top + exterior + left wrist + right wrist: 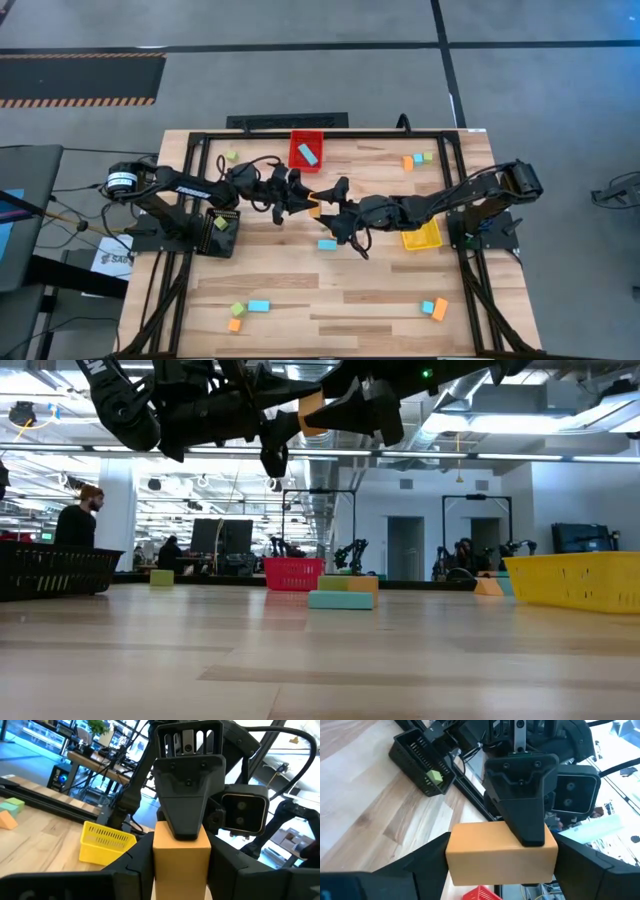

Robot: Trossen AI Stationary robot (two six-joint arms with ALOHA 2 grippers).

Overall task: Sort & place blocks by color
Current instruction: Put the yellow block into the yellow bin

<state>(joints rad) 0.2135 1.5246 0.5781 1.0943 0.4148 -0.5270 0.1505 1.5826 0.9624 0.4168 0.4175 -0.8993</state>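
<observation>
Overhead, a black bin holding a green block is seen at the bench's left edge. Above mid-bench the left gripper meets the right gripper, and an orange block is held between them, clear of the wood. The left jaws are pinched on that block; the right jaws are spread, one finger on either side of it. A red bin with a blue block sits at the far edge, a yellow bin to the right. Other blocks are scattered near the corners.
</observation>
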